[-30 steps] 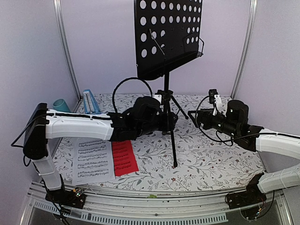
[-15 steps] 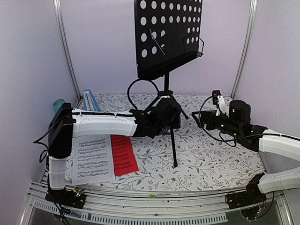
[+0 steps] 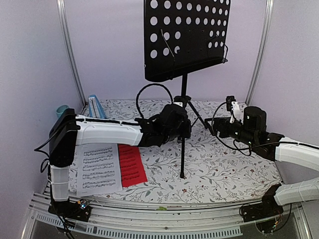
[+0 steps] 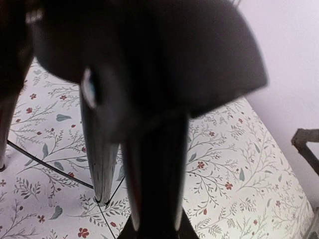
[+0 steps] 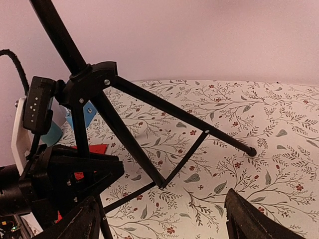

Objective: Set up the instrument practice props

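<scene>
Nearest me, the white sheet of music (image 3: 97, 169) and the red sheet of music (image 3: 132, 164) lie flat, side by side. Mid-table, the left gripper (image 3: 182, 132) is clenched low on the black tripod music stand with perforated desk (image 3: 172, 69). The right gripper (image 3: 212, 127) gapes empty beside it. Held that low, the top-heavy stand could twist or topple. The small blue pyramid metronome (image 3: 94, 107) sits behind.
</scene>
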